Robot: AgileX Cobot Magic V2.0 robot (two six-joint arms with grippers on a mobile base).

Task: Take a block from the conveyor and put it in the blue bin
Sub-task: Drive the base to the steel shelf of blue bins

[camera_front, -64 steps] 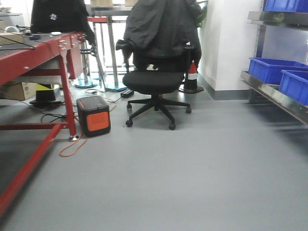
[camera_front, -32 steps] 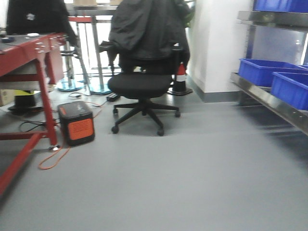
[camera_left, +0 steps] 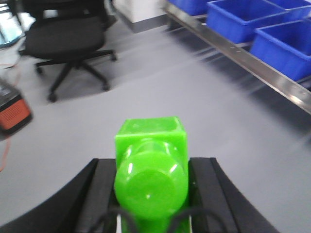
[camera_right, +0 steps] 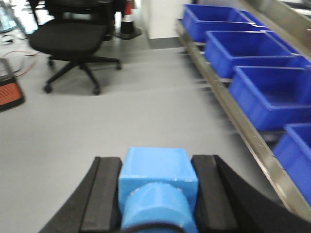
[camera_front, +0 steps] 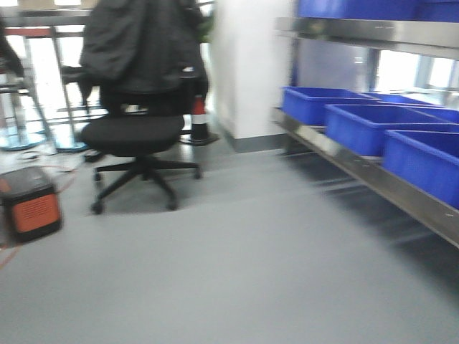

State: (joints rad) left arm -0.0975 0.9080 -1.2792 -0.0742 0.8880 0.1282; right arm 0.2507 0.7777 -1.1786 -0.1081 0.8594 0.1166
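In the right wrist view my right gripper (camera_right: 156, 161) is shut on the block (camera_right: 158, 177), a bright blue cube with its round stud facing the camera. My left gripper (camera_left: 151, 162) is shut on a bright green block (camera_left: 150, 167) of the same shape. Both are held above the grey floor. Blue bins (camera_front: 373, 125) stand in a row on a low metal shelf at the right, also seen as blue bins (camera_right: 272, 94) and blue bins (camera_left: 238, 19). The conveyor is out of view.
A black office chair (camera_front: 133, 132) draped with a dark jacket stands at the left. An orange and black box (camera_front: 30, 208) with a cable sits on the floor beside it. A traffic cone (camera_front: 199, 118) stands by the white wall. The shelf's steel rail (camera_front: 373, 179) runs along the right.
The front view has swung to the right: the chair and the orange box slid left, the red-framed conveyor left the picture, and more blue bins came into view.
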